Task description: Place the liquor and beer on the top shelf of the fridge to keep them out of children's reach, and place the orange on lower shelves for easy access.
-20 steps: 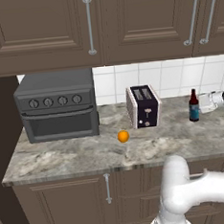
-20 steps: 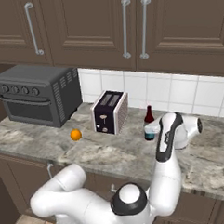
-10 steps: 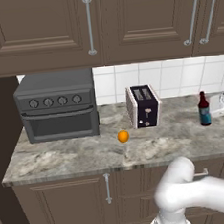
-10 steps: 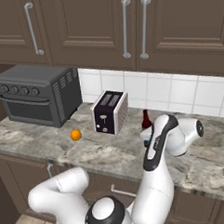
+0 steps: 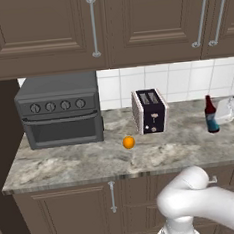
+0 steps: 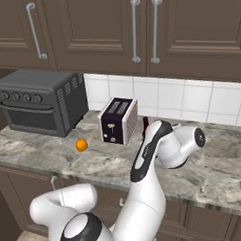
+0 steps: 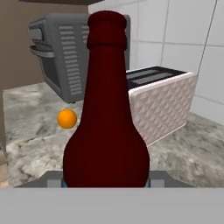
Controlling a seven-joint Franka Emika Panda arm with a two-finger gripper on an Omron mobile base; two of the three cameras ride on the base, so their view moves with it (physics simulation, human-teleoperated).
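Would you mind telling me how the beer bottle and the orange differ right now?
The beer is a tall dark maroon bottle with a narrow neck; the orange is a small bright ball. The beer sits upright in the shut gripper; the orange lies free on the counter before the toaster. Neither is in a fridge.

A marbled grey counter (image 5: 68,166) carries a toaster oven (image 5: 60,116), toaster (image 5: 149,111) and orange (image 5: 129,142).

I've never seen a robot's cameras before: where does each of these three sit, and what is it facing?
Left base view: behind-left, facing the counter; white arm low right.
Right base view: behind-right, same counter; arm rises across the middle.
Hand view: on the hand, facing the beer in the gripper.
All share the orange, toaster, toaster oven.
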